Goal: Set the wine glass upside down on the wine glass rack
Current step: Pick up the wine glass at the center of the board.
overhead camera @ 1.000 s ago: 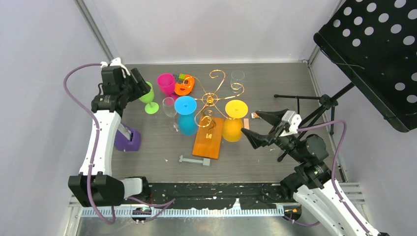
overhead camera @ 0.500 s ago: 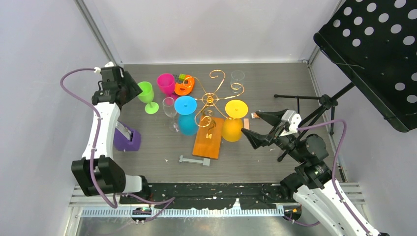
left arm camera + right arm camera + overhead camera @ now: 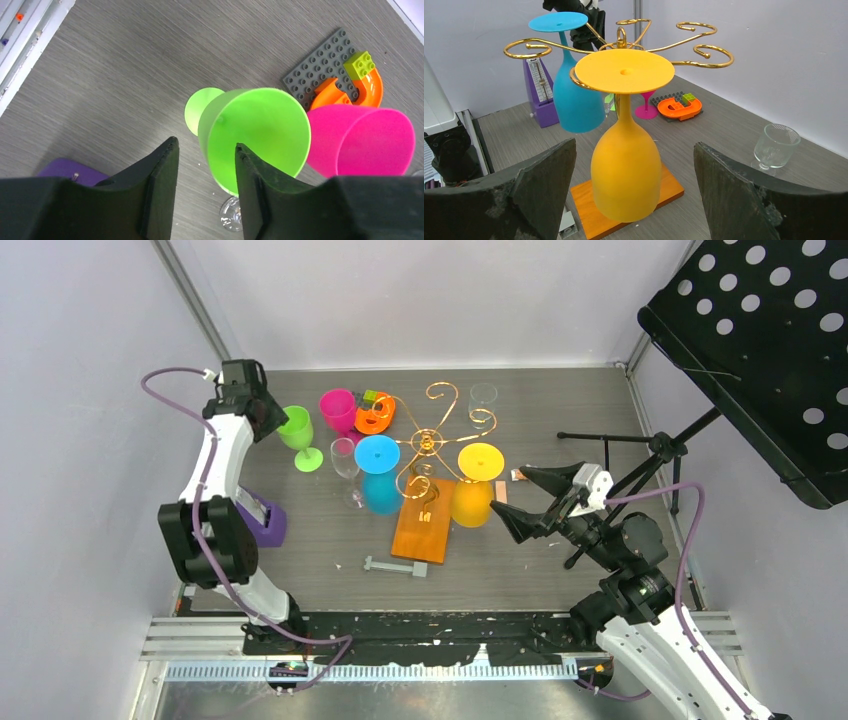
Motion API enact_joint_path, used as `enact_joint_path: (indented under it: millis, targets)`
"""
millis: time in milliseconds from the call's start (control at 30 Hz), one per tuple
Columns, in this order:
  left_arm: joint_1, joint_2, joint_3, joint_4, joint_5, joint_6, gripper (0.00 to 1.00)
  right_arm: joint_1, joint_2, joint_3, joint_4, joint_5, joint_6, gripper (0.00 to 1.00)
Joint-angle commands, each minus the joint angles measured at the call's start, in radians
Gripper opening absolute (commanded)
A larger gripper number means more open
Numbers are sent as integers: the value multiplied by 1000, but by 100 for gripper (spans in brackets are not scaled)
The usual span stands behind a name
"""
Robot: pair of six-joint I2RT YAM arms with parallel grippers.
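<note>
From above, a grey wood-grain table [image 3: 580,400] stands between pale walls, with a black perforated music stand [image 3: 760,330] at right. The wine glass rack [image 3: 428,440] is mid-table. In the left wrist view, the left gripper [image 3: 206,145] is parted astride the rim of the green wine glass [image 3: 260,130], unclamped. In the right wrist view, the right gripper [image 3: 634,145] is spread wide and empty, facing a hanging yellow glass [image 3: 624,165].

We look down on a grey wood-grain tabletop [image 3: 580,400], evenly lit and closed in by plain pale walls [image 3: 420,300]. At the right a black perforated music stand [image 3: 760,340] leans over it on a tripod [image 3: 610,445], and a metal rail [image 3: 190,640] runs along the near edge.
</note>
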Motion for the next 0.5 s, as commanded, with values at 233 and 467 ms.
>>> enact_joint_path:
  millis: [233, 467]
  targets:
    - [5, 107, 76, 10, -24, 31, 29, 0, 9, 16, 24, 18, 2, 93]
    - [6, 76, 75, 1, -53, 48, 2, 0, 6, 33, 9, 18, -2, 93]
